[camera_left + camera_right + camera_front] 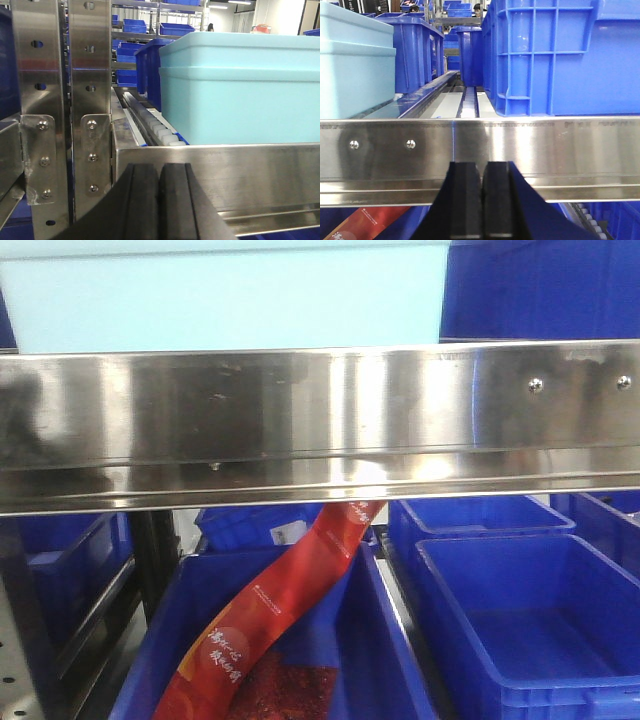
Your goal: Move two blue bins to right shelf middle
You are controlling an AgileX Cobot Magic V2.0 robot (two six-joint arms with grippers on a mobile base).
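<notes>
Both grippers are closed on nothing, the left gripper [160, 210] and the right gripper [482, 210] each hanging just in front of the shiny front rail [320, 425] of the right shelf middle. On that tier a pale blue bin [240, 90] sits at the left and a darker blue bin [555, 55] at the right, both just behind the rail. Judging by that, both bins look delivered and little seems left beyond pulling the arms clear; more blue bins [530, 620] sit on the level below
</notes>
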